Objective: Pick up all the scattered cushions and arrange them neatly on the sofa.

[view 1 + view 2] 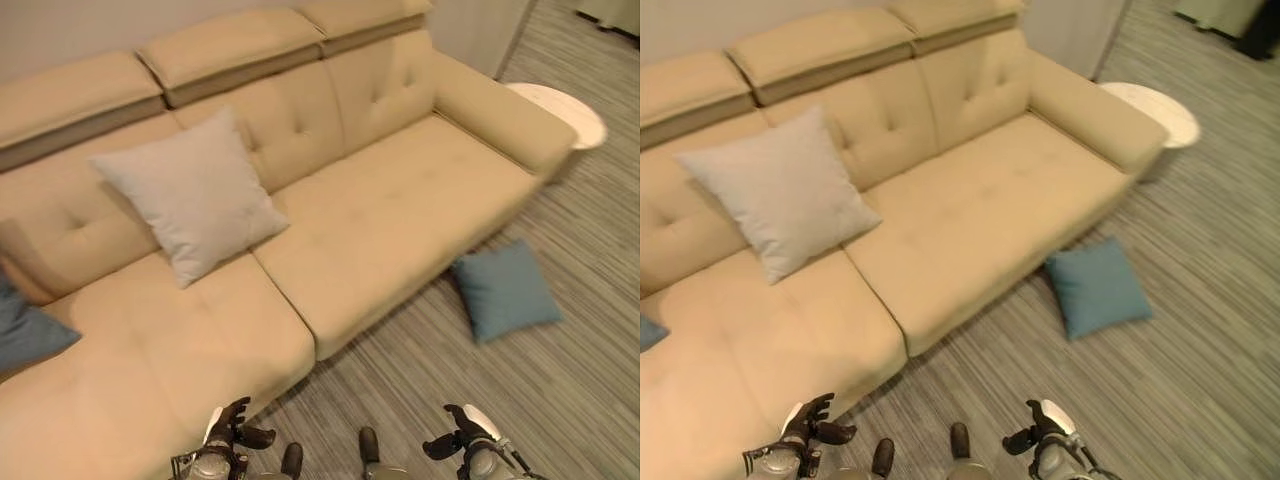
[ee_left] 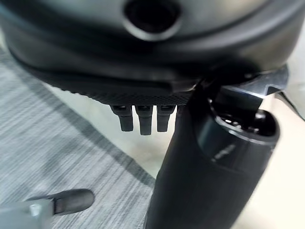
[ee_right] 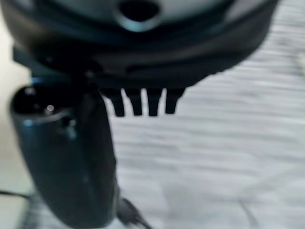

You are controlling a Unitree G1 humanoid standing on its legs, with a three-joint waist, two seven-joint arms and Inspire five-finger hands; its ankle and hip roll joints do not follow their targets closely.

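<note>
A blue cushion [image 1: 505,290] lies flat on the striped grey carpet in front of the beige sofa's [image 1: 400,220] right half. A light grey cushion [image 1: 195,195] leans upright against the sofa's backrest, left of the middle. Another blue cushion [image 1: 25,332] rests on the seat at the far left, partly cut off by the view's edge. My left hand [image 1: 232,428] hangs low by the sofa's front edge, open and holding nothing; its fingers [image 2: 140,119] are relaxed. My right hand [image 1: 462,432] is low over the carpet, well short of the floor cushion, open with its fingers [image 3: 143,102] holding nothing.
A round white side table [image 1: 565,112] stands beside the sofa's right armrest [image 1: 500,110]. Striped carpet [image 1: 560,400] stretches between me and the floor cushion. The sofa's right seat is bare.
</note>
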